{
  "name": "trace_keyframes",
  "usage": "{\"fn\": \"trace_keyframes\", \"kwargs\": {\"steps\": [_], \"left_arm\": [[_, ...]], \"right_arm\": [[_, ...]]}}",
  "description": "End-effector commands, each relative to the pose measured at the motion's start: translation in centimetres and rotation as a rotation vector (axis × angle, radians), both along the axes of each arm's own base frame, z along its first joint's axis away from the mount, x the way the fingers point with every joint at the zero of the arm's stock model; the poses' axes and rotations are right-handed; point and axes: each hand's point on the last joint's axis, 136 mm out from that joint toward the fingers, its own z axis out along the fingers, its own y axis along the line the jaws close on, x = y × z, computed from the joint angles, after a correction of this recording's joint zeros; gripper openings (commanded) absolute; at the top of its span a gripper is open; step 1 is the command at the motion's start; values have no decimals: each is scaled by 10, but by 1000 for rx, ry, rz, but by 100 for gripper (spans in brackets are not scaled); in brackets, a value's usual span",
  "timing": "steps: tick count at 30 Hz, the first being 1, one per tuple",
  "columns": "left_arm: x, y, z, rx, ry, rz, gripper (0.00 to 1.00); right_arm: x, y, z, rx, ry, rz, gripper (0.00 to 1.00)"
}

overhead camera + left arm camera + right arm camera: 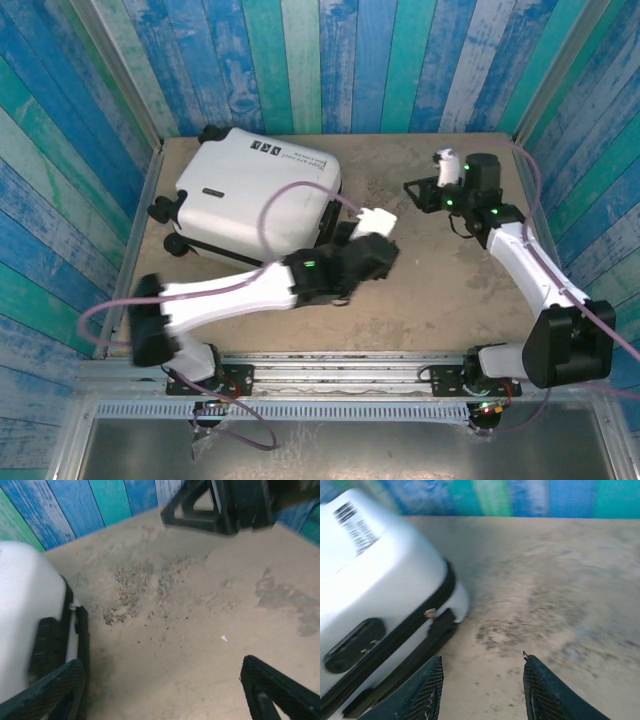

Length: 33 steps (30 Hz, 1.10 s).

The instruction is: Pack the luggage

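Left wrist: left gripper point(161, 661) spread, empty; right gripper point(481, 656) parted, empty. With luggage point(250, 185), upper left, apparently shut, back both off without snagging.

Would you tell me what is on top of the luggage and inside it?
Small black labels show on the white luggage; it lies closed, so the inside is hidden.

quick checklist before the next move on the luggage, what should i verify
1. Luggage flat on the table: ok.
2. Shell halves together: ok; zipped: cannot tell.
3. Left gripper open, empty: ok.
4. Right gripper jaws apart, empty: ok.
5. Left fingers off the luggage: cannot tell, they sit close beside its edge.
6. Grippers apart from each other: ok.
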Motion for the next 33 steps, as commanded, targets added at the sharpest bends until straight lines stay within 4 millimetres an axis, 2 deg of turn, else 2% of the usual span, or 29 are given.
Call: {"fn": "trace_keyframes", "kwargs": {"steps": [1, 3, 7, 11, 13, 21, 27, 30, 33], "left_arm": [[17, 3, -74, 251, 101, 207, 94], [26, -3, -102, 362, 150, 259, 100], [45, -1, -139, 411, 244, 317, 97], [66, 22, -166, 395, 320, 364, 99], [73, 32, -172, 418, 319, 374, 98], [89, 42, -203, 480, 366, 370, 97], [95, 70, -225, 532, 401, 416, 96], [98, 80, -221, 548, 383, 441, 95], [99, 75, -209, 520, 351, 420, 93]], "right_arm": [[-2, -28, -25, 93, 132, -145, 47], [-4, -33, -29, 132, 160, -139, 47], [-7, -35, -33, 162, 187, -115, 48], [-10, -34, -35, 172, 198, -91, 49], [-10, -33, -35, 170, 198, -76, 49], [-7, -31, -39, 169, 221, -60, 50], [-7, -31, -40, 164, 224, -55, 50], [-6, -30, -40, 164, 223, -50, 50], [-6, -31, -42, 162, 226, -50, 50]]}}
